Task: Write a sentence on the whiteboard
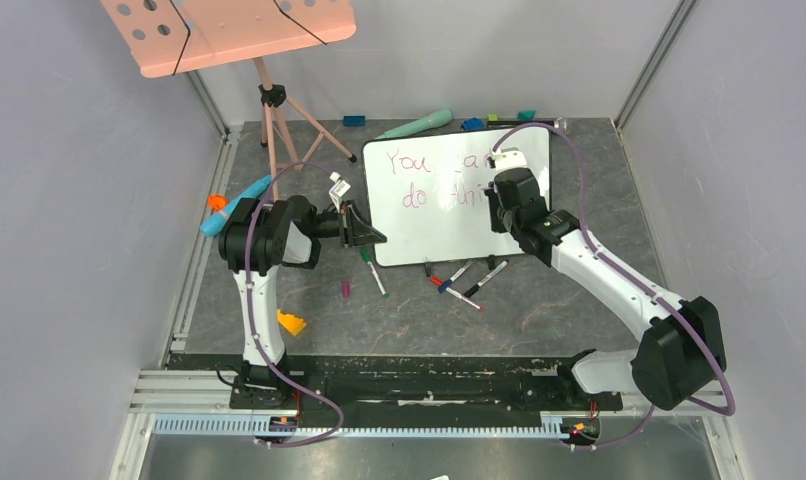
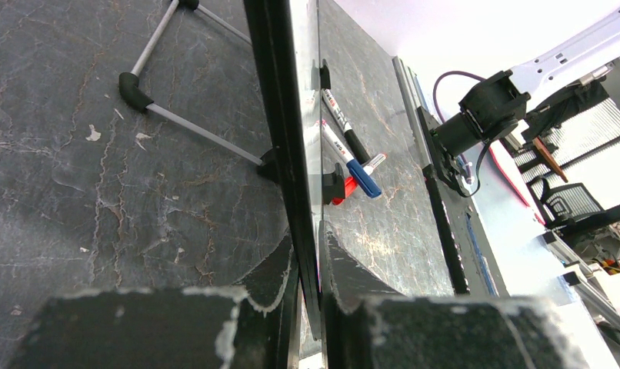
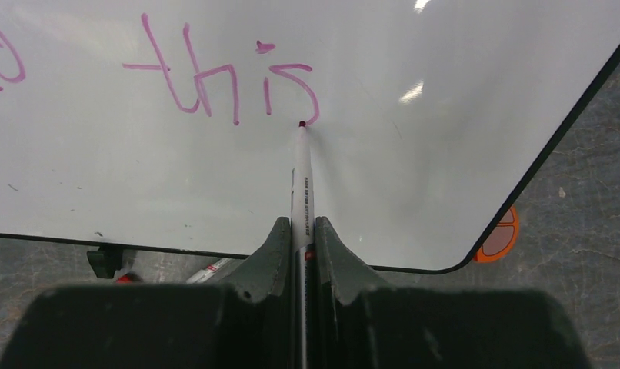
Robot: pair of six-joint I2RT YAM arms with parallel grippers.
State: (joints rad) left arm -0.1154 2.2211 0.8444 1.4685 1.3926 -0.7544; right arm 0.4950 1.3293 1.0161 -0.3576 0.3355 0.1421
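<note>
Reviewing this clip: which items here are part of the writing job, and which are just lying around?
In use: whiteboard, sentence on it, marker in the right claw, left claw clamping the board's edge.
Lying about: loose markers before the board, green marker, pink perforated board on tripod, teal object at the back, orange piece.

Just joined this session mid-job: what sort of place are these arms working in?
Probably a lab robot cell: plain grey panel walls box in a dark mat, an aluminium rail edges it, and spare markers lie beside the whiteboard.
</note>
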